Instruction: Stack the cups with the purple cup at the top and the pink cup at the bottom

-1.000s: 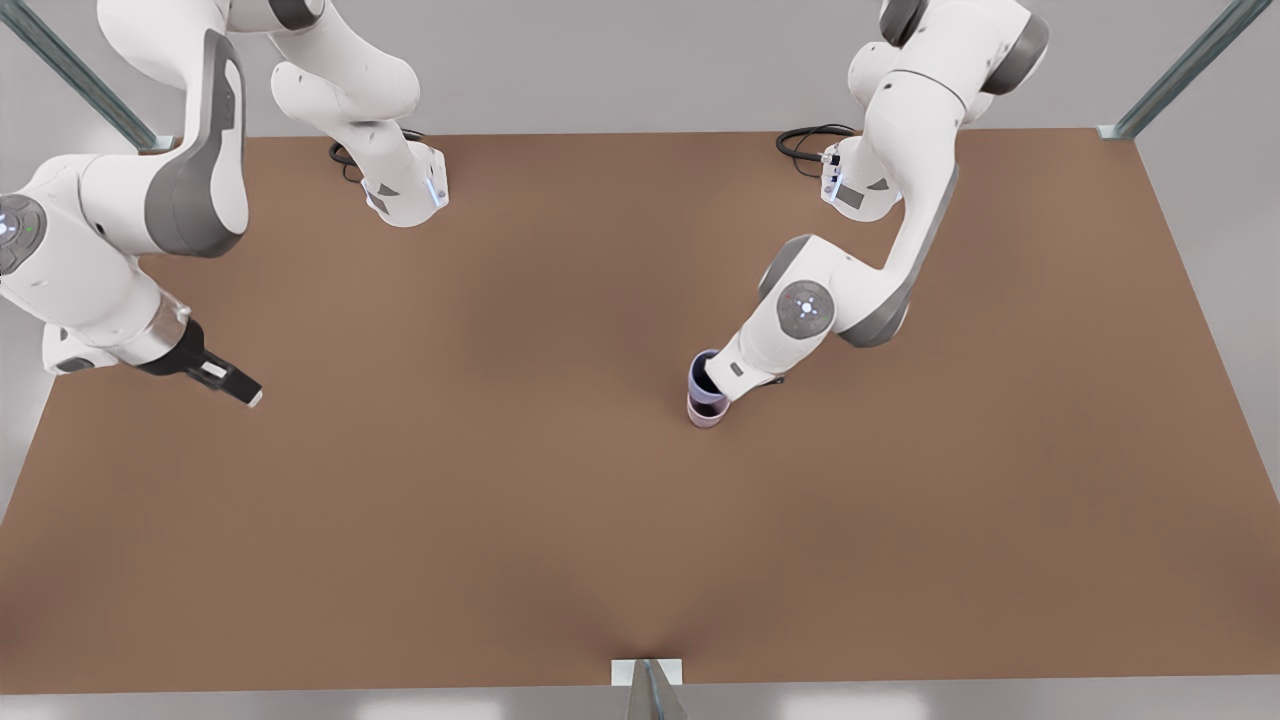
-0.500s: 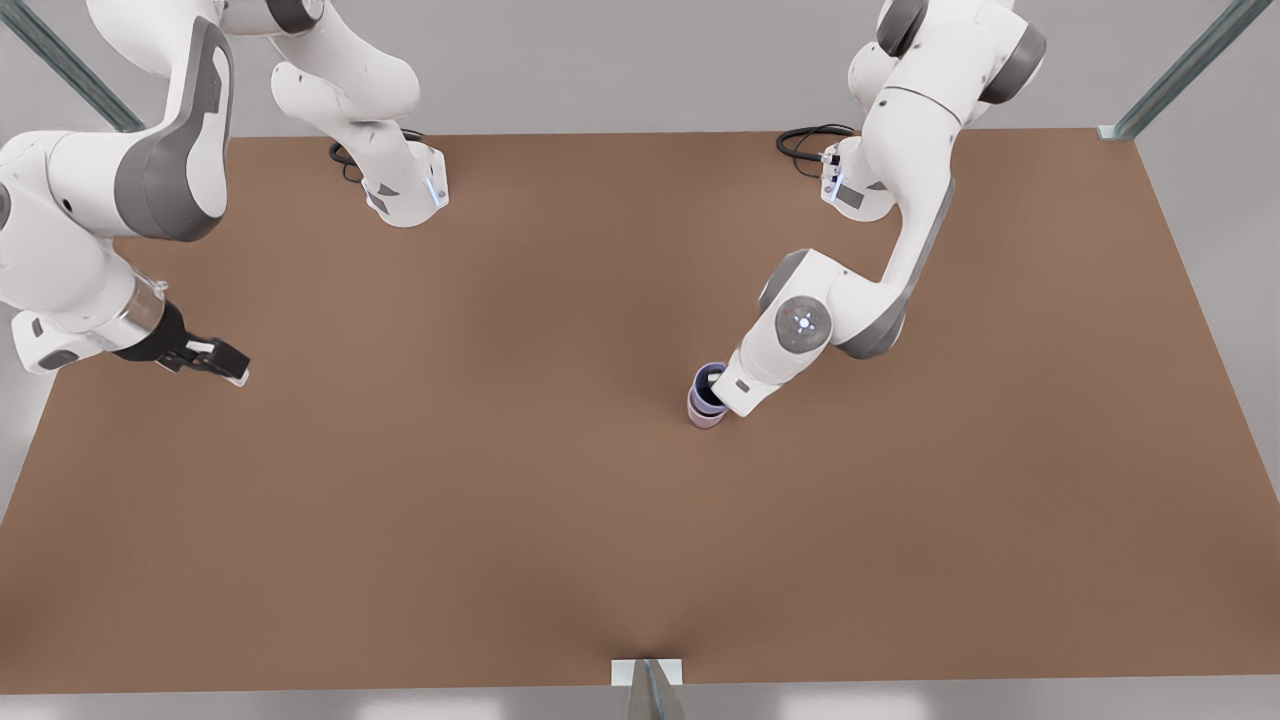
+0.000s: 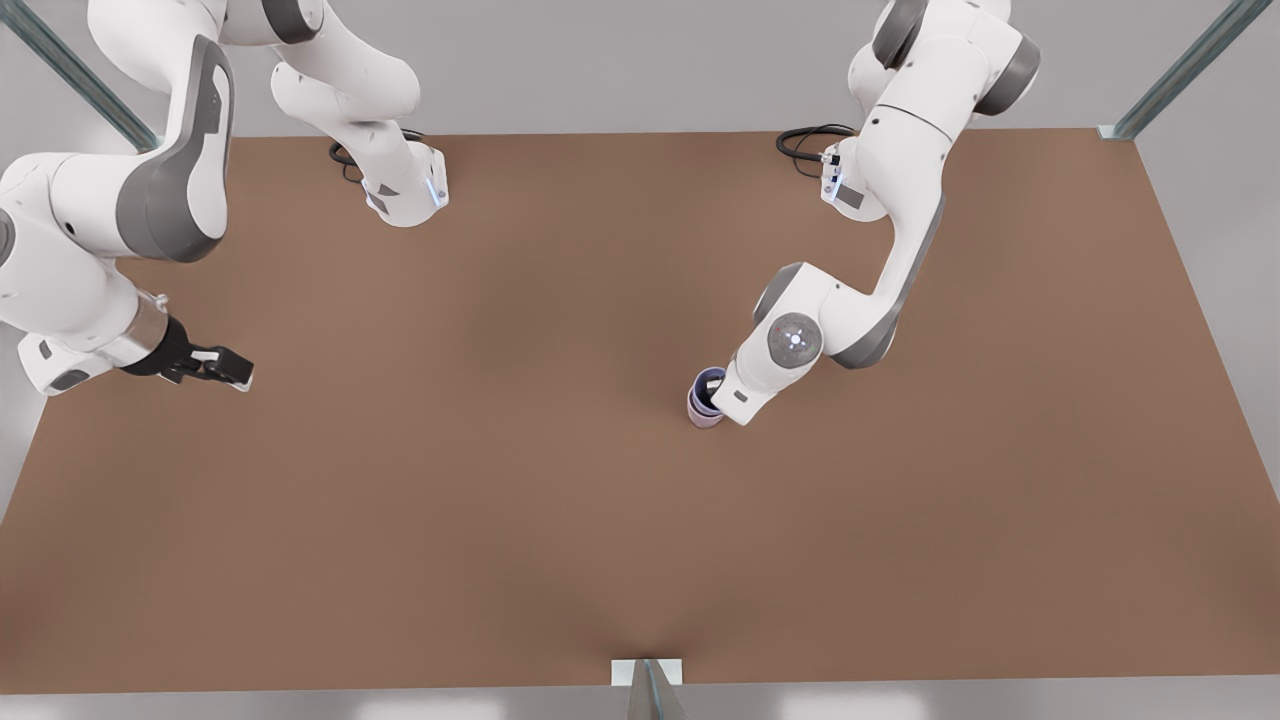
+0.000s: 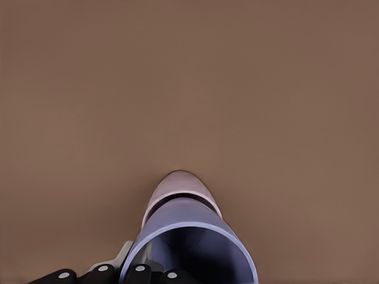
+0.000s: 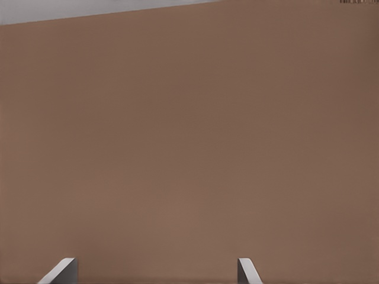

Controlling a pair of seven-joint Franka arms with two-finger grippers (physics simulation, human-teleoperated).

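Claw first: found the left claw (image 4: 135, 263) down at the rim of the purple cup (image 4: 177, 214), over on the front view's right side of the worktop (image 3: 500, 450). Could not tell whether clamped on the wall or let go, with the wrist housing masking the grip from the front. Spotted the right claw (image 5: 157, 269) well apart, near the front view's left edge, spread wide, holding nothing, waiting.

Saw the purple cup seated inside the pink cup (image 4: 177, 184), pink below and standing on the worktop, purple on top with only a band of pink showing beneath it. Judged the stack as good as built, with a clean withdrawal left to do.

Now the risks. Could drag the purple cup back out with a lift before a full release, or take both cups up together. Could tip the pair with a sideways pull, given a light, narrow-footed stack. Could also catch the rim on the way up with anything less than a straight rise.

Read no brand, label or writing on either cup, both plain.
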